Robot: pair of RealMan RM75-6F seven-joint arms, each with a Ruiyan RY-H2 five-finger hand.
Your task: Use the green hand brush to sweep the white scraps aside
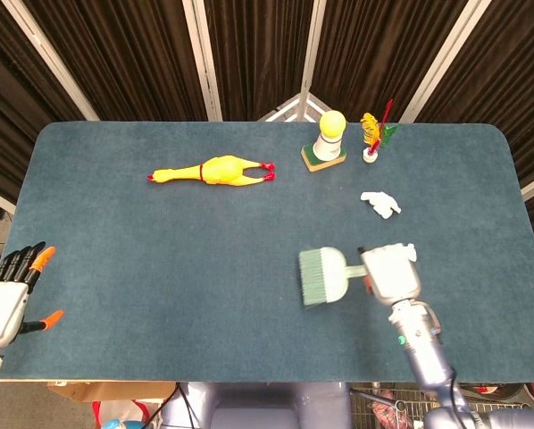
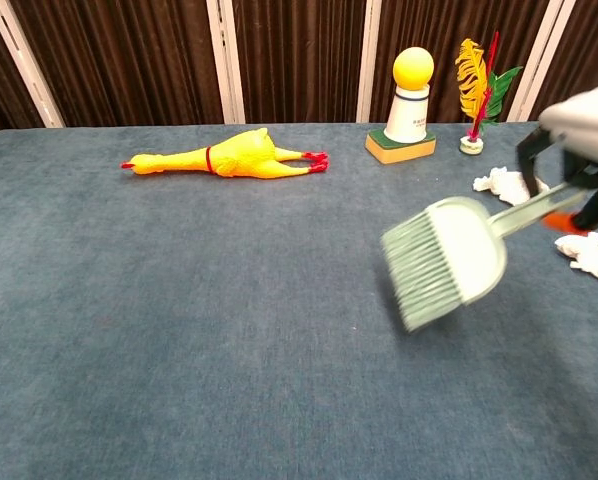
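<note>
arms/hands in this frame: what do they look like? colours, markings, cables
Left hand: white back, black fingers, orange tips on two of them. Right hand: white boxy back in the head view; the chest view shows black fingers and an orange tip. Right forearm: glossy silver-lavender tube with a small green light by the wrist. A black cable is visible along it now.
</note>
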